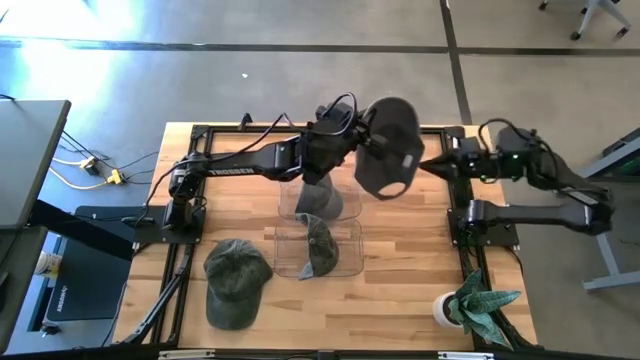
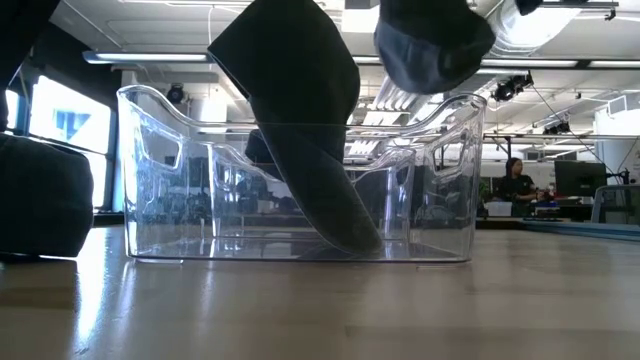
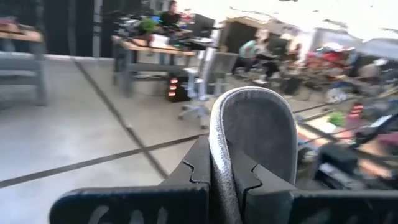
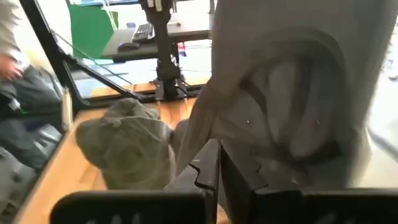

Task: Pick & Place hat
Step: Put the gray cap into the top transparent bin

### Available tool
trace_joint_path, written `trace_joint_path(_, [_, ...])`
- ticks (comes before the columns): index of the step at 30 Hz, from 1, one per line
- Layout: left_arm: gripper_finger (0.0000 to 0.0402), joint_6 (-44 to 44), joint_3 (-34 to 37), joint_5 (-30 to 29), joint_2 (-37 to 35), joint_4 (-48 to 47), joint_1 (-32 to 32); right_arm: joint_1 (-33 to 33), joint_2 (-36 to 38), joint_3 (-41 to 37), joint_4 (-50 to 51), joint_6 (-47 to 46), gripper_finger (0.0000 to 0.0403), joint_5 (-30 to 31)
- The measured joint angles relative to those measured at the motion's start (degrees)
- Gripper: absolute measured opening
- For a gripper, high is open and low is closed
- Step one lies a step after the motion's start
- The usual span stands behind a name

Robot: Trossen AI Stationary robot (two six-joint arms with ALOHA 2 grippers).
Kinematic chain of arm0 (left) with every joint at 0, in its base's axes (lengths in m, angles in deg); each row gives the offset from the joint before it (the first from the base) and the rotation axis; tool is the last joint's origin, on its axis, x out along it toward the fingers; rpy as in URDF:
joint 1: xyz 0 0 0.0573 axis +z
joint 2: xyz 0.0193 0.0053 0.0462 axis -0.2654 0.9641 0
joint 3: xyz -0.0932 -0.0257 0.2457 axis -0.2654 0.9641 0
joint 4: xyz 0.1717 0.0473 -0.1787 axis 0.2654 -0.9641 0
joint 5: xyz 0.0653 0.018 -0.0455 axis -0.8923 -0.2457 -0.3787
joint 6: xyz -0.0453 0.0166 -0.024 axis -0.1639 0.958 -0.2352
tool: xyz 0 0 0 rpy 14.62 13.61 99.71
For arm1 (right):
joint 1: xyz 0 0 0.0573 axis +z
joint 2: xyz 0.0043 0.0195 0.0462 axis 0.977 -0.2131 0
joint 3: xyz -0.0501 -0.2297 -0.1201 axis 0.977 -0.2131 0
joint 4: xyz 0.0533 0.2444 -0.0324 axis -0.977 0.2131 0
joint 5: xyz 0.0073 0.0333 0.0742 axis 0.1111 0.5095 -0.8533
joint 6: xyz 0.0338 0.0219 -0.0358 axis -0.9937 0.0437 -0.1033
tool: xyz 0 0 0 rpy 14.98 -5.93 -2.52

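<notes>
A dark cap [image 1: 388,150] is pinched aloft by both closed grippers, left [image 1: 362,133] and right [image 1: 425,163], above the wooden table [image 1: 400,270]; an office lies behind.

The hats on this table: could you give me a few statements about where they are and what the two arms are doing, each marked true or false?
1. Both arms hold the same dark cap up above the table. True: the left gripper and the right gripper each have their jaws shut on it.
2. The clear bins are empty. False: a cap lies in each of them.
3. A green cap lies loose on the wooden table, on the left arm's side. True.
4. The potted plant stands inside a bin. False: it stands on the table's corner, on the right arm's side.
</notes>
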Motion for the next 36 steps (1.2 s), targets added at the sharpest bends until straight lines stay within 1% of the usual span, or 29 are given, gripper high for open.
trace_joint_path(3, [0.0001, 0.01, 0.00, -1.07, 0.00, -0.97, 0.00, 3.86, -3.15, -1.18, -5.82, 4.10, 0.0003, 3.60])
trace_joint_path(4, [0.0001, 0.00, 0.00, -1.07, 0.02, -0.93, -0.01, 5.34, -4.52, -1.34, -7.03, 4.59, 0.0003, 5.75])
trace_joint_path(9, [0.0001, 1.45, 0.00, -1.03, 0.02, -0.78, -0.01, 12.17, -11.95, -1.50, -7.02, 6.47, 0.0002, 26.54])
trace_joint_path(11, [0.0001, 1.70, 0.00, -1.01, 0.02, -0.25, -0.01, 14.24, -14.38, -1.51, -7.25, 8.60, 0.0003, 32.82])
trace_joint_path(12, [0.0001, 1.70, 0.00, -0.75, 0.02, -0.01, -0.01, 15.00, -15.58, -1.47, -7.38, 10.01, 0.0004, 34.79])
trace_joint_path(18, [0.0001, 1.50, 0.02, 3.39, 0.00, -0.09, -0.18, 18.66, -21.91, -1.43, -7.40, 21.04, 0.0003, 43.90])
trace_joint_path(20, [0.0001, 1.48, 0.02, 4.60, 0.00, -0.07, -0.37, 19.21, -23.56, -1.43, -7.41, 22.91, 0.0003, 47.58])
trace_joint_path(27, [0.0001, -0.69, 0.02, 11.87, 0.00, 0.07, -1.49, 19.60, -25.56, -1.43, -8.06, 23.33, 0.0001, 54.17])
trace_joint_path(30, [0.0000, -0.89, 0.00, 12.93, -0.02, 0.32, -2.07, 20.82, -24.73, -1.45, -9.99, 23.54, 0.0001, 58.31])
trace_joint_path(34, [0.0000, -2.20, 0.00, 13.75, 0.00, 0.29, -2.76, 23.19, -21.69, -1.45, -12.56, 20.23, 0.0001, 58.84])
trace_joint_path(36, [0.0000, -3.90, 0.01, 12.37, 0.02, 0.24, -3.05, 24.93, -20.11, -1.45, -13.67, 18.16, 0.0001, 57.81])
